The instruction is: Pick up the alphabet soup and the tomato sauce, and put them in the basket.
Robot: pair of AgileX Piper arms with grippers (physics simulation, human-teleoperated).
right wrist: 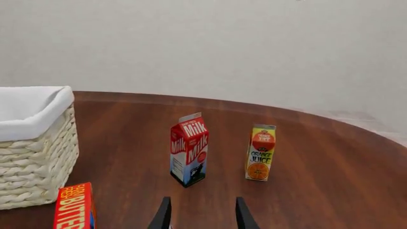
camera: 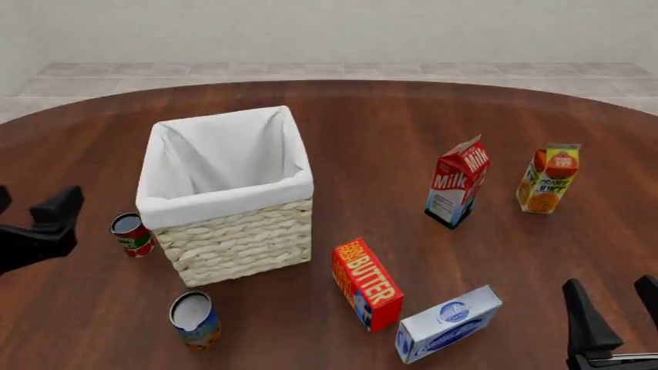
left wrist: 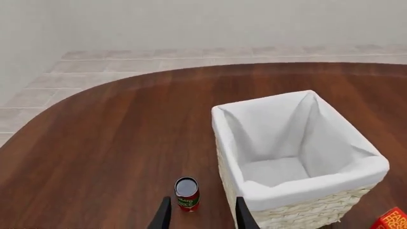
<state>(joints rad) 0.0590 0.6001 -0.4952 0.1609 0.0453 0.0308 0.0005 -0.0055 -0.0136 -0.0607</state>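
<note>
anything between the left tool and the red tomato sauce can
Nothing: in the left wrist view only bare brown wooden table separates the open left tool from the red-labelled tomato sauce can.

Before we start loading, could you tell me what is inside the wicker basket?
Only white cloth lining shows inside the square cream wicker basket; no cans. Its near inner corner is hidden by the rim.

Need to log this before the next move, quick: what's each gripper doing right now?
Left gripper: open, holding nothing, with the tomato sauce ahead of its fingers.
Right gripper: open, holding nothing.
</note>
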